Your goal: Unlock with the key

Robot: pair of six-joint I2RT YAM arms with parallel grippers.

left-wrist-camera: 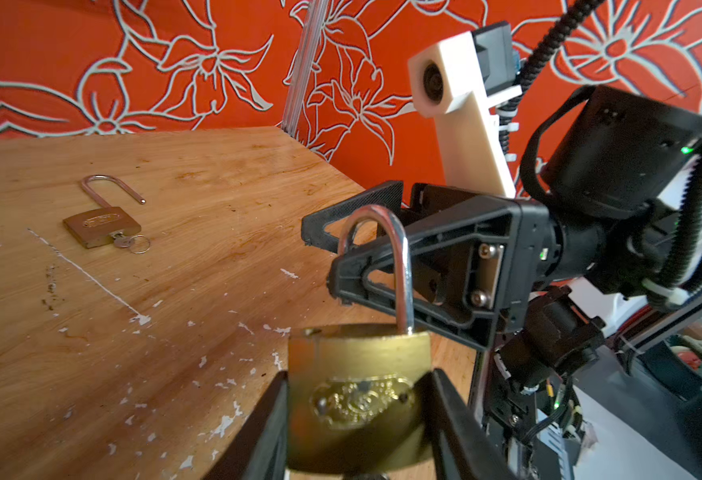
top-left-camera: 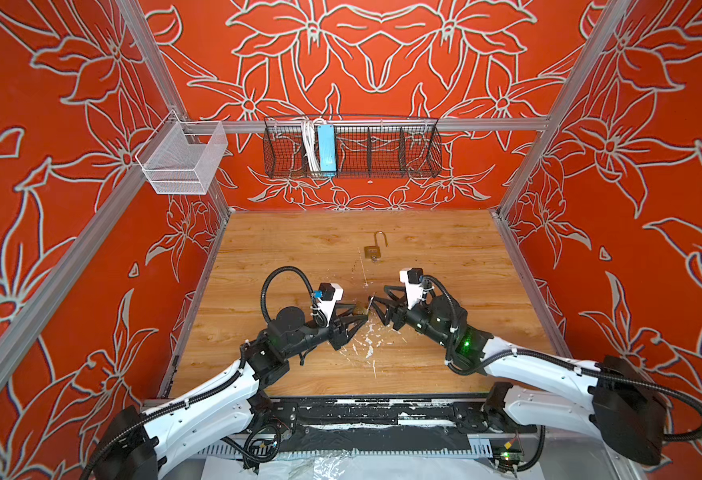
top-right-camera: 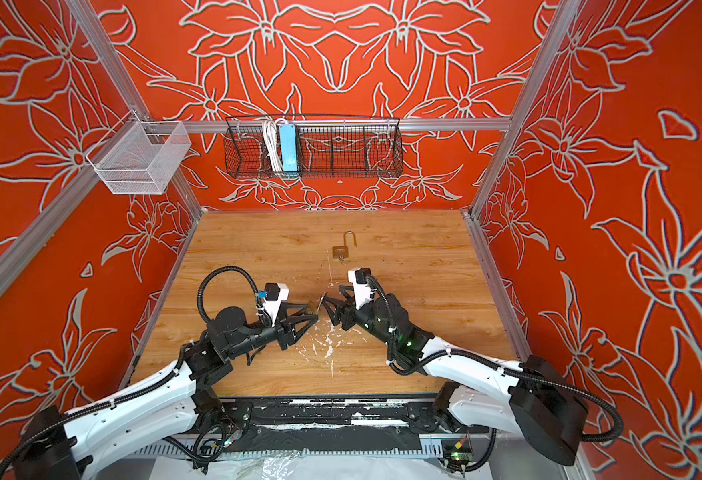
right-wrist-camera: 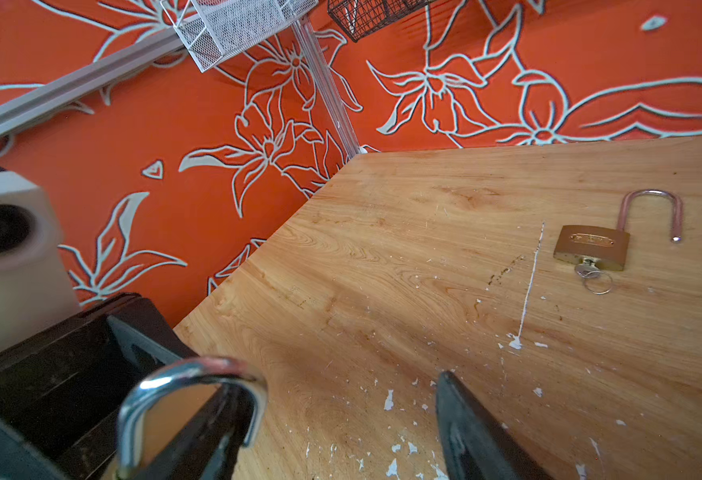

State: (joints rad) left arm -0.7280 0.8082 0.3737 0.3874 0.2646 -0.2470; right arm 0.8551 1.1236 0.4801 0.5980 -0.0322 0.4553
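Left wrist view only: left gripper (left-wrist-camera: 359, 386) clamped on held padlock (left-wrist-camera: 357, 353) body, shackle (left-wrist-camera: 405, 282) one end out. Beside it, right gripper (right-wrist-camera: 341, 390) jaws apart; contact unclear. Near tabletop (top-left-camera: 445, 249) far edge: second padlock (top-left-camera: 373, 250), key (left-wrist-camera: 121, 240) inserted, bare wood around.

You have bare wooden tabletop (top-left-camera: 445, 257) on both sides of the arms and along the back. Ahead lies an open brass padlock with its key (top-left-camera: 373, 250). Mid-table the black left gripper (top-left-camera: 362, 312) and right gripper (top-left-camera: 378, 297) nearly meet; a chrome-shackled brass padlock (left-wrist-camera: 357, 399) fills that gap.
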